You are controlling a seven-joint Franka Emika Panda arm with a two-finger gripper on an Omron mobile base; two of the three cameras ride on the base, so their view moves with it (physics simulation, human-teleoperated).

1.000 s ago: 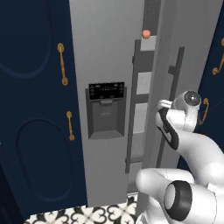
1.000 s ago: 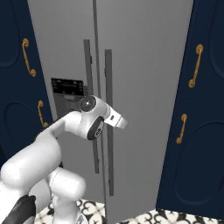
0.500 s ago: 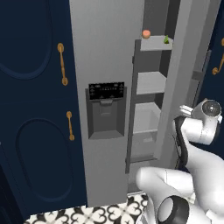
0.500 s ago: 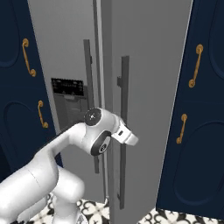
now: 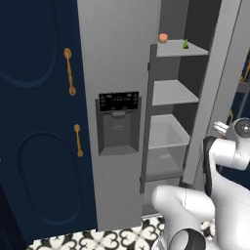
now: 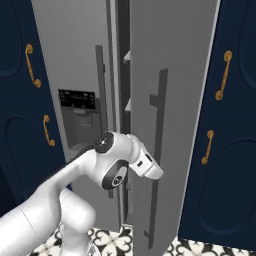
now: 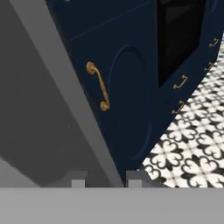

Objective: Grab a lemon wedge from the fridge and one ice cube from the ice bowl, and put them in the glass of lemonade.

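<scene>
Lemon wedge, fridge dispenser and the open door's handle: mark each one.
lemon wedge [image 5: 186, 44]: left base view, its middle, on the top shelf.
dispenser [image 5: 118, 128]: left base view, the recess under its black panel.
door handle [image 6: 157, 150]: right base view, mid-bar.

navy cabinets [image 5: 39, 122] with 2 brass handles [image 5: 70, 71] are standing to my left, more navy panels [image 6: 227, 125] are rising at my right, and patterned black-and-white floor tiles [image 7: 192, 148] are spreading below me.
</scene>
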